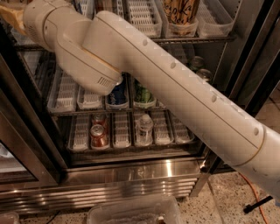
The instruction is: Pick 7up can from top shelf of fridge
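While reaching into fridge (131,173) at top shelf (192,40), tool off-frame upper left, past wrist (43,19); cannot tell open or clamped. 7up can unseen, presumably near tool. Grasp unconfirmed; lift-out remaining.

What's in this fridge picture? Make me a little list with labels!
arm: white arm crosses the view, up left into the fridge
gripper: out of view, past the top left edge
top shelf: clear trays, a tan-lettered can
7up can: not visible
middle shelf: blue can, green can
bottom shelf: red can, clear bottle
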